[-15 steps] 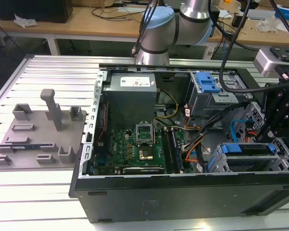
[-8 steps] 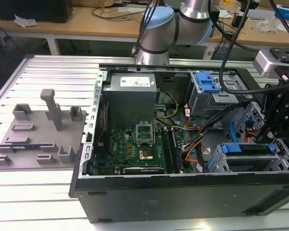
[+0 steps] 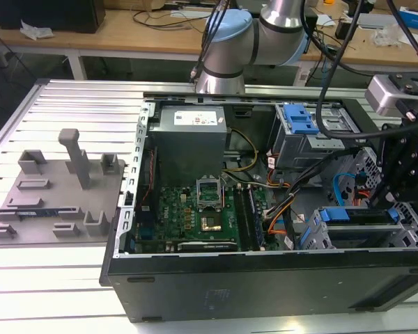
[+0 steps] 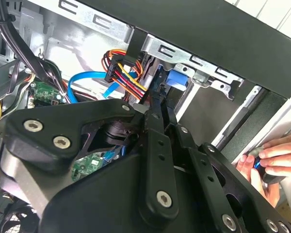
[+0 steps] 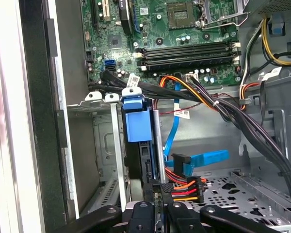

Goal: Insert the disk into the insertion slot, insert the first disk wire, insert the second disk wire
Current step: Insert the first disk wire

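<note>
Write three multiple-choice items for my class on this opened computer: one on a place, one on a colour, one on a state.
1. Where is the disk?
A) on the grey tray beside the case
B) in the insertion slot
C) on top of the power supply

2. What colour is the flat cable lying near that slot?
A) blue
B) green
C) white

3. How is the computer case?
A) shut all round
B) half covered
C) open at the side

Answers:
1 B, since the first wrist view shows its blue carrier standing in the grey cage.
2 A, since the cable is bright blue along its visible length.
3 C, since the motherboard lies bare in the exterior view.
</note>
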Controlling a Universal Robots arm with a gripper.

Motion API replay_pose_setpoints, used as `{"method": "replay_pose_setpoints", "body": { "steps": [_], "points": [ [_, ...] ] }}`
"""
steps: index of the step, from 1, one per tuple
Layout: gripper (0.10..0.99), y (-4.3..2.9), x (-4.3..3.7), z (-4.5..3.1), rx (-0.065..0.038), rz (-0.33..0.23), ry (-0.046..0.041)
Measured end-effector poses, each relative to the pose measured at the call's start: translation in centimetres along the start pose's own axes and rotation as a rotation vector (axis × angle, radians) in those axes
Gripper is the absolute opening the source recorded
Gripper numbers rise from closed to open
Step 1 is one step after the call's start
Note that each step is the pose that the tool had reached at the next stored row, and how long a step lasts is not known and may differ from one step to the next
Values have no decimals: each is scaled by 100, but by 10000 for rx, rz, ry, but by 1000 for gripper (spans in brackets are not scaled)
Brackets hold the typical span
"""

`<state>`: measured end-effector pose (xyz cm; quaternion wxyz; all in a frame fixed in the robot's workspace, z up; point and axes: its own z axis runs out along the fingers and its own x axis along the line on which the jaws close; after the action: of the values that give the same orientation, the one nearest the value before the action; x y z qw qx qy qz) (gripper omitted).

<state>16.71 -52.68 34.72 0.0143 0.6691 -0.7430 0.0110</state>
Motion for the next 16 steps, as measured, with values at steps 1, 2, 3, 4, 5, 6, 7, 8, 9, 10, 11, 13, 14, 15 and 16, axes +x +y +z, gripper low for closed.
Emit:
{"method": "replay_pose_setpoints", "body": {
  "steps": [1,2,3,4,5,6,7,8,9,10,11,13,14,15,16],
  "points": [
    [169,0,3,2,0,0,-1],
    [169,0,6,4,0,0,-1],
    [169,-1,7,5,0,0,1],
    [169,-1,9,7,0,0,3],
    [169,-1,9,10,1,-1,4],
    [169,-1,10,12,0,-1,3],
    [169,-1,10,14,0,-1,2],
    [169,-1,11,16,0,-1,1],
    [169,0,14,21,0,0,1],
    [169,0,16,25,0,-1,1],
    [169,1,17,28,0,0,2],
    [169,1,19,35,0,-1,0],
    [169,1,19,39,1,0,0],
    [169,1,21,46,0,-1,1],
    [169,1,21,50,1,-1,2]
  ]
}}
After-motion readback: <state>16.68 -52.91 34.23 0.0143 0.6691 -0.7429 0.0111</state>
